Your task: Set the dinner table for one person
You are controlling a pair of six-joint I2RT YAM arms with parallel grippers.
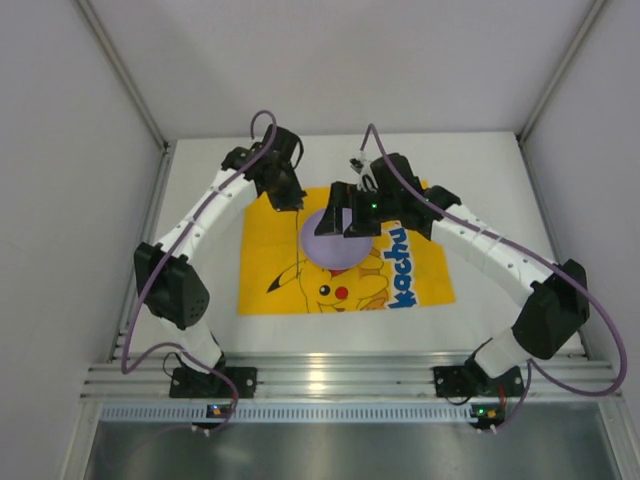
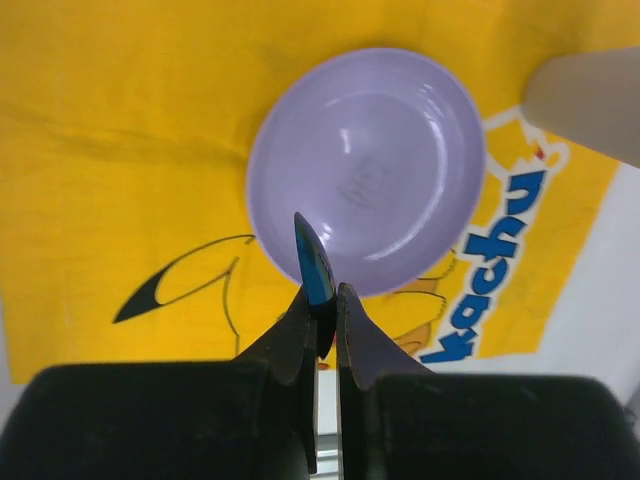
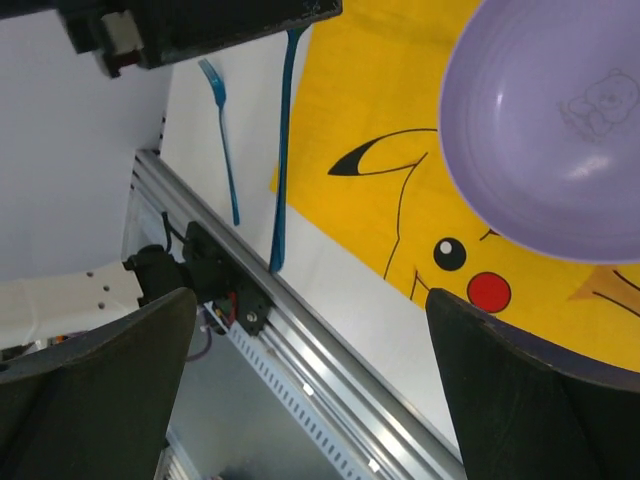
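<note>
The dinner table (image 1: 480, 170) is the white tabletop under a yellow Pikachu mat (image 1: 275, 280). A purple plate (image 1: 335, 245) lies on the mat's far middle; it also shows in the left wrist view (image 2: 365, 170) and the right wrist view (image 3: 550, 130). My left gripper (image 1: 290, 195) is shut on a thin blue utensil (image 2: 313, 262), seen edge-on, above the plate's left rim (image 2: 321, 300). In the right wrist view the utensil (image 3: 282, 150) hangs down long and straight. My right gripper (image 1: 348, 222) is open and empty, hovering over the plate (image 3: 310, 400).
A blue fork (image 3: 220, 140) lies on the white table left of the mat. The aluminium rail (image 1: 330, 380) runs along the near edge. White walls enclose the table on three sides. A blurred pale shape (image 2: 590, 100) shows at the left wrist view's upper right.
</note>
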